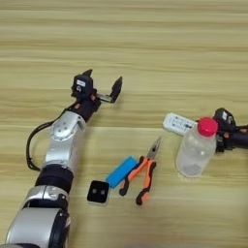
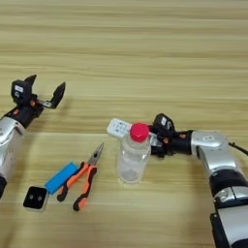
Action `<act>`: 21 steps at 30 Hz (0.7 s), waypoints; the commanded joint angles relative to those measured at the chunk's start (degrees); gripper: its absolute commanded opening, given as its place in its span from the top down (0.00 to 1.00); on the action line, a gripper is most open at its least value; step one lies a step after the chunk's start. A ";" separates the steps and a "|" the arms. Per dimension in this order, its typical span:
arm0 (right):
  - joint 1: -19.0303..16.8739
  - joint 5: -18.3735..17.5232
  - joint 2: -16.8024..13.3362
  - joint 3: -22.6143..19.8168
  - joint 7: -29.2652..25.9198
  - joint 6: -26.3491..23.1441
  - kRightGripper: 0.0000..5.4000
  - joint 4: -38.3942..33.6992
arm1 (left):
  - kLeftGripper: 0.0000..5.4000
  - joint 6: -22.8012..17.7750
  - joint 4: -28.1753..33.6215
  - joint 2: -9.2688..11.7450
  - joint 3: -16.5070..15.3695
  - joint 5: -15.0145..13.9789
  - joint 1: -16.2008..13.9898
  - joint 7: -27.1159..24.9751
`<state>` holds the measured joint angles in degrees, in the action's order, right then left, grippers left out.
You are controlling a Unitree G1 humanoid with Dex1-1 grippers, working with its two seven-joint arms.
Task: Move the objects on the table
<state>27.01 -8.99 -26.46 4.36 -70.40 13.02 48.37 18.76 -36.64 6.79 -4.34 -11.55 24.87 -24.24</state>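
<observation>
While my right hand (image 2: 156, 137) sits low on the desk (image 2: 145, 48) with its wrist reaching in from the right, the bottle (image 2: 131, 157) stands directly on its inner side, so close that the red cap (image 2: 139, 131) overlaps the black fingers from my view. Those fingers are about half closed, but I cannot tell whether they have hold of anything; the bottle partly hides them. The bottle is upright, clear, its body leaning slightly toward me in the picture. Just behind the cap lies the white remote (image 2: 119, 128), its long axis running left to right with a slight tilt, one end tucked behind the bottle and pointing toward the same hand. Both things are far nearer my right arm than my left, so I judge the right one should do the work.

Further out, left of the bottle, orange-handled pliers (image 2: 83, 180) lie with the nose pointing up toward the remote, a blue block (image 2: 61, 177) touching or just beside the handles, and a small black square (image 2: 35, 198) beyond that. These sit apart from the bottle but would block a push leftward along the desk.

My left hand (image 1: 102, 85) hovers well apart at the far left, fingers spread wide, empty.
</observation>
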 commanded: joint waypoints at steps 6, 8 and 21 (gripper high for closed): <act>-2.18 -3.90 -2.00 -4.70 0.01 -1.09 0.46 -7.02 | 0.00 0.69 -1.01 -0.39 -0.01 0.71 1.32 0.26; -3.53 -4.57 -2.53 -5.55 0.12 -1.35 0.46 -9.17 | 0.00 0.84 -1.11 -0.42 0.06 0.72 1.36 0.10; -6.33 -6.02 -5.69 -5.99 -0.96 -5.84 0.46 -21.65 | 0.00 1.86 9.46 0.26 3.82 -3.89 -3.03 -15.19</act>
<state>20.19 -14.84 -30.90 -2.21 -70.57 8.20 28.69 20.82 -29.13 6.36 -0.77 -14.22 22.76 -37.83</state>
